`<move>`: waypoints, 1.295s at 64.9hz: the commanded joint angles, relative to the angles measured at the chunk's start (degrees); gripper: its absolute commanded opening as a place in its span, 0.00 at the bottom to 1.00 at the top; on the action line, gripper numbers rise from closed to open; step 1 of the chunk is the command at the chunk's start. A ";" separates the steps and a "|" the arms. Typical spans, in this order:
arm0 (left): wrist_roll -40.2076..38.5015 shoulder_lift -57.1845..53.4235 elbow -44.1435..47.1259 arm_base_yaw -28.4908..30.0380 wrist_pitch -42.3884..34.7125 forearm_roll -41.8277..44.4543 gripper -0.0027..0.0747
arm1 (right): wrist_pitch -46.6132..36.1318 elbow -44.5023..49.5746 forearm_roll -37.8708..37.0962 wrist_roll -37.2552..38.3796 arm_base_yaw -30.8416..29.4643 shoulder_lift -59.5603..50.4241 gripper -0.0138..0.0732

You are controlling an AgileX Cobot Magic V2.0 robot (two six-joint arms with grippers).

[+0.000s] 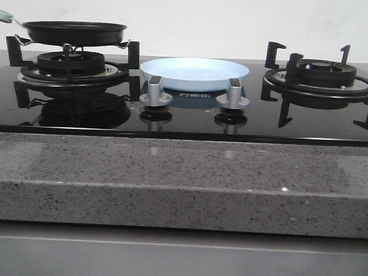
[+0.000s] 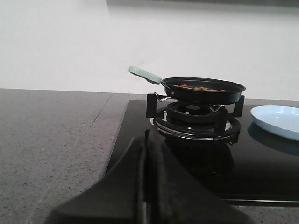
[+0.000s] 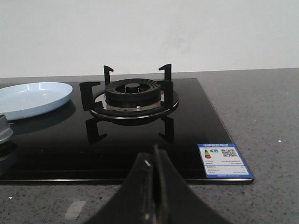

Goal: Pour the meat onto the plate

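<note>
Grippers sit low at the near edge of the counter, the left gripper (image 2: 143, 196) and the right gripper (image 3: 154, 196) each with jaws pressed together on nothing, both pointing level across the black glass hob (image 1: 185, 116). Beyond the two silver knobs (image 1: 155, 91), the pale-blue plate (image 1: 195, 73) lies bare between the burners. At far left, orange-brown meat (image 2: 198, 87) lies in the black frying pan (image 2: 203, 89) on its burner stand.

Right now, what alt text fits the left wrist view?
A black frying pan holding orange-brown meat sits on a gas burner, its pale green handle pointing away from a pale-blue plate. The left end effector, shut, is in the foreground.
</note>
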 commanded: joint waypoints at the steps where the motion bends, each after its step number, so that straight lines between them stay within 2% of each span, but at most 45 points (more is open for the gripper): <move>1: -0.46 -0.97 0.37 -0.44 -6.15 -0.44 0.01 | -4.39 -0.24 -1.08 -0.18 -0.37 -0.90 0.03; 9: -0.46 -0.97 -1.49 -0.44 -6.31 -1.30 0.01 | -3.17 -1.24 -1.08 -0.18 -0.29 -0.90 0.03; 20: -0.46 -0.12 -9.58 -0.44 2.51 -1.79 0.01 | 1.45 -7.50 -1.12 -0.25 -0.29 -0.79 0.03; 29: -0.46 3.37 -19.09 -0.44 10.35 -1.79 0.01 | 9.78 -16.82 -1.23 -1.27 -0.29 1.53 0.03; 40: -0.46 12.51 -31.68 -0.44 21.76 -1.79 0.01 | 21.29 -29.87 -1.23 -1.33 -0.29 10.39 0.03; 50: -0.46 20.06 -39.78 -0.44 28.65 -1.79 0.01 | 26.49 -37.77 -1.23 -1.33 -0.29 19.78 0.03; 67: -0.46 27.65 -42.46 -0.44 28.87 -1.99 0.01 | 24.46 -40.54 -1.23 -1.33 -0.29 30.67 0.03; 84: -0.46 31.71 -42.46 -0.44 28.64 -2.13 0.01 | 26.75 -40.54 -1.18 -1.33 -0.29 36.15 0.03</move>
